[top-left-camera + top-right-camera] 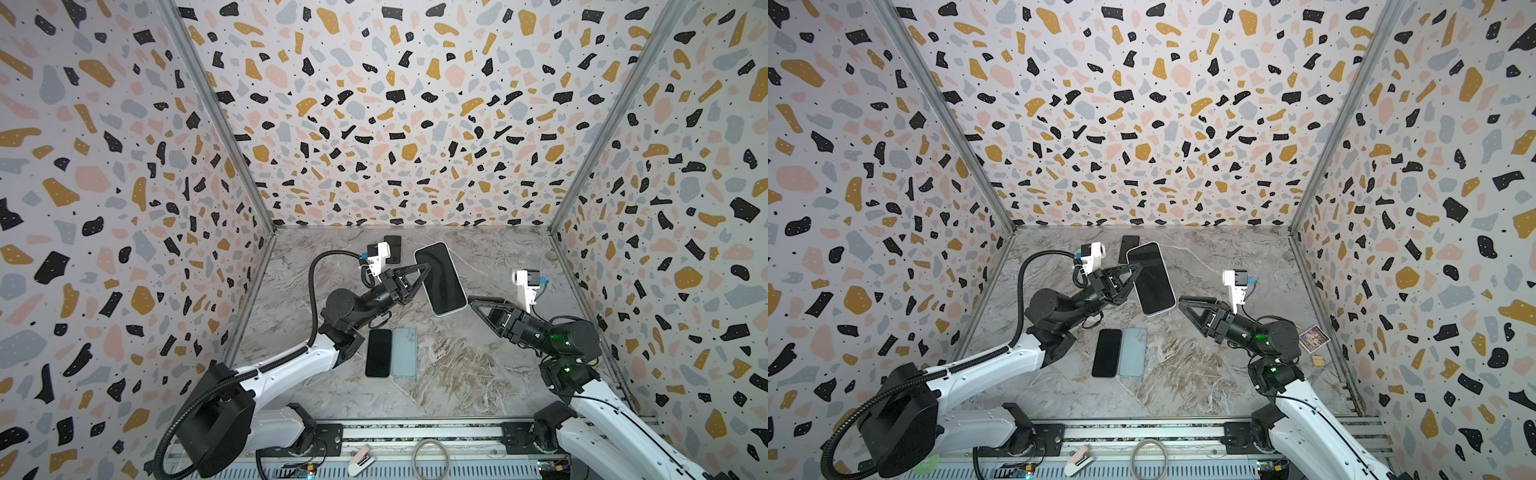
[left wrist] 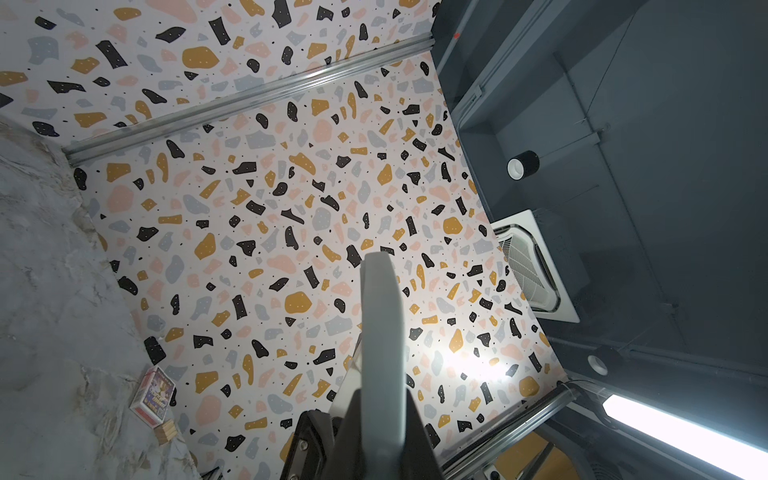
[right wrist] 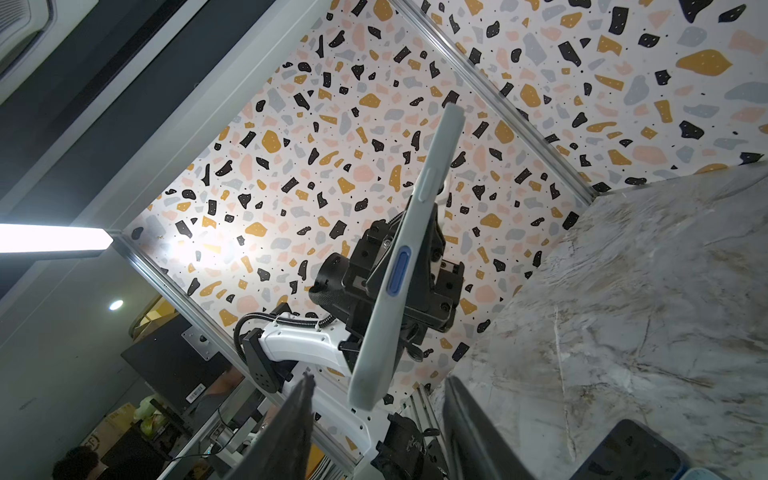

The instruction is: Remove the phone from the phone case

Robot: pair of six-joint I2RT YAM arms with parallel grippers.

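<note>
Now my left gripper (image 1: 420,272) is clamped on the left edge of the phone case (image 1: 449,314), lifted mid-scene with the phone (image 1: 440,276) inside. My right gripper (image 1: 473,302), jaws apart, holds nothing beside its near corner; I should pinch only the case rim and peel slowly.

Walls (image 1: 395,104): white ground with a terrazzo pattern of black, ochre, pink and grey-blue patches and fine black specks.
Table (image 1: 478,374): grey marble pattern with white veins and brown streaks toward 6 o'clock.
Phone (image 1: 440,278): black screen.
Phone case (image 3: 415,232): pale grey, with one blue side button (image 3: 398,270).
Second phone (image 1: 378,353), at 7 o'clock of the case in both top views: black.
Handset (image 1: 404,352), at its 3 o'clock: pale blue.
Card box (image 1: 1313,337): purple and yellow print.
</note>
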